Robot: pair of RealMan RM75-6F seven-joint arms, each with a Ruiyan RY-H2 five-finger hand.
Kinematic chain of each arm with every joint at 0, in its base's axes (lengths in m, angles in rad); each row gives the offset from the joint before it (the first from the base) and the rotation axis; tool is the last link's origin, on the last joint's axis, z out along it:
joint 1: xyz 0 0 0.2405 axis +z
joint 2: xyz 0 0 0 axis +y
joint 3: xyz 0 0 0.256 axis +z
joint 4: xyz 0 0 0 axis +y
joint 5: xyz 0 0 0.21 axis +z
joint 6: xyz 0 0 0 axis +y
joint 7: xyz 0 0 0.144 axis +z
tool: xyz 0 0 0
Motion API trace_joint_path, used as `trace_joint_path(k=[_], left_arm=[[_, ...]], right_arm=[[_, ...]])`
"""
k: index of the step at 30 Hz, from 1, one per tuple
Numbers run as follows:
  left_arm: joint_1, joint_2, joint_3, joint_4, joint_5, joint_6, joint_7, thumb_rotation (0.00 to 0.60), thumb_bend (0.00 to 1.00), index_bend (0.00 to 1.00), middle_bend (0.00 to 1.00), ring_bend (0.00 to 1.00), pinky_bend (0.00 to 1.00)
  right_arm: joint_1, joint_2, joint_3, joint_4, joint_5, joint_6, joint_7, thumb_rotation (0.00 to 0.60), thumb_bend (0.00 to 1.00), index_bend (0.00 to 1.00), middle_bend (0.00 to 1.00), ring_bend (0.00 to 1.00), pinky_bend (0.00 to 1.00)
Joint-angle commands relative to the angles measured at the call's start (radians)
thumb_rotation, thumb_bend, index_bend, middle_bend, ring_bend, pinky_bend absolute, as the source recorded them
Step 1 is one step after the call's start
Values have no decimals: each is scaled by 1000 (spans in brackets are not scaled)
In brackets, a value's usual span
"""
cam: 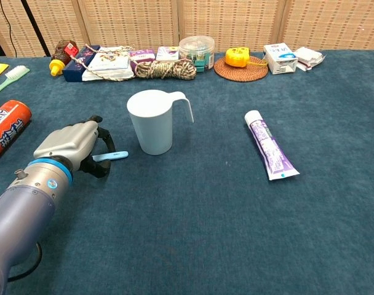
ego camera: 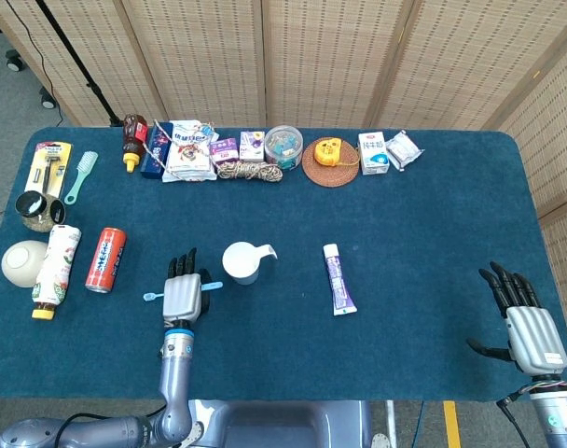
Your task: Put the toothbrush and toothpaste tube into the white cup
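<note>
One white cup (ego camera: 241,263), one toothbrush (cam: 110,157), one toothpaste tube (ego camera: 338,279), all on the blue desk (ego camera: 414,243). Two hands in view.

Left hand (ego camera: 182,292): fingers curled down over the toothbrush, left of the cup. Chest view shows the fingers (cam: 104,145) wrapped round the handle; it holds the brush low at the desk surface, whether the brush is lifted clear cannot be told. Toothbrush is light blue, long axis running left–right; one end sticks out right of the hand toward the cup, the other end (ego camera: 151,298) shows left of the hand in the head view. Which end carries the bristles: cannot tell.

Cup stands upright, mouth up, handle pointing right and slightly far. Just right of the left hand, not touching it.

Toothpaste tube lies flat right of the cup, well apart from it. Long axis runs near–far, tilted a little; white cap at the far end, flat crimped end at the near end, purple print along the body.

Right hand (ego camera: 526,324): near right edge of the desk, palm down, fingers spread wide, nothing in it. Seen in head view only.

Far edge of desk: a row of small packets, one round tin, one coil of rope. Left side: one red can (ego camera: 105,259), one bowl (ego camera: 23,262), one bottle (ego camera: 57,271).
</note>
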Motion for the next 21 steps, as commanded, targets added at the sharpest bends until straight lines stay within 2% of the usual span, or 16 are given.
trace_joint_path(k=[1, 21], left_arm=[[6, 8, -2, -12, 7, 2, -3, 600, 473, 629, 0, 0, 0], [36, 86, -27, -118, 34, 7, -31, 600, 473, 628, 0, 0, 0]], right_arm=[[0, 0, -1, -1, -1, 0, -1, 600, 0, 0, 0, 0, 0], [5, -4, -4, 0, -1, -7, -8, 600, 0, 0, 0, 0, 0]])
